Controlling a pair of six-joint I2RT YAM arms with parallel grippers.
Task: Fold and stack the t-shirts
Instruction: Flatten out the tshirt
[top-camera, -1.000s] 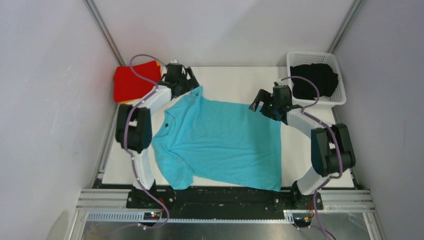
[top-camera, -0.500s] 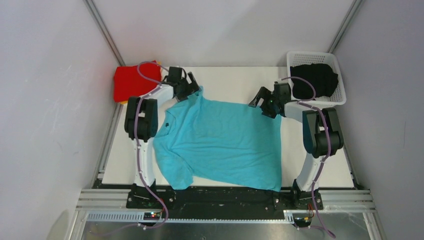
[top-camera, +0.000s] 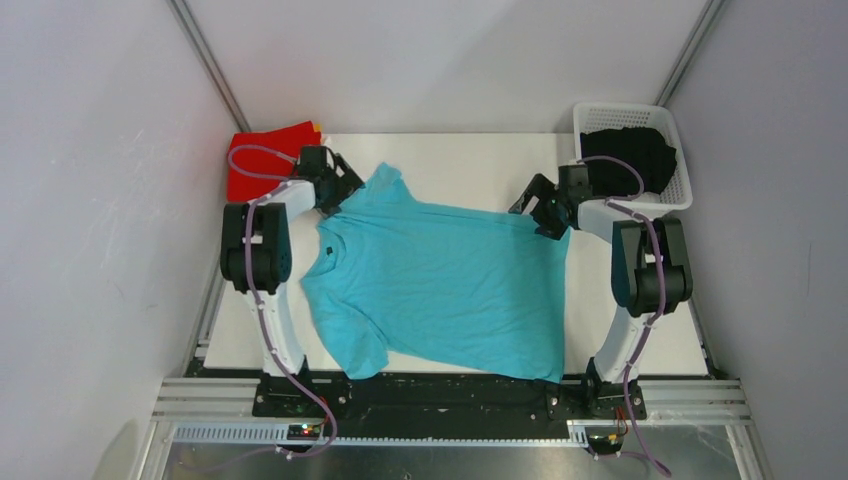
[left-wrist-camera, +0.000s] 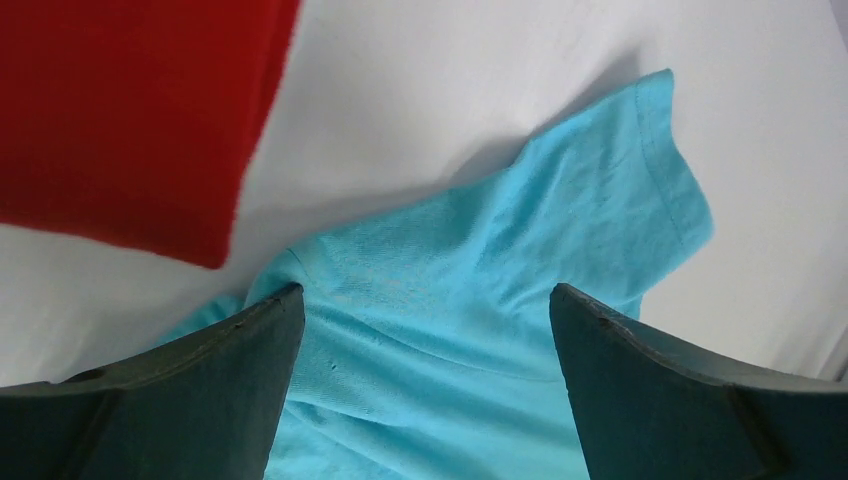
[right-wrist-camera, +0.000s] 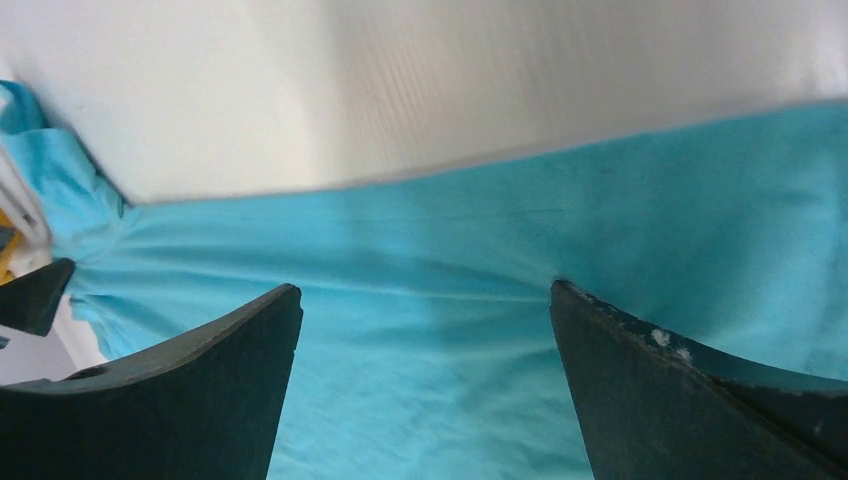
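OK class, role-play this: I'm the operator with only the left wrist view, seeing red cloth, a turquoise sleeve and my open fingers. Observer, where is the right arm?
Observer: The right gripper is open over the far hem corner of the turquoise t-shirt.
Operator: Is the whole shirt flat?
Observer: Mostly spread, collar on the left; its near sleeve lies by the near edge of the table.
Operator: Any more shirts waiting?
Observer: A black t-shirt sits in the white basket at the far right corner.
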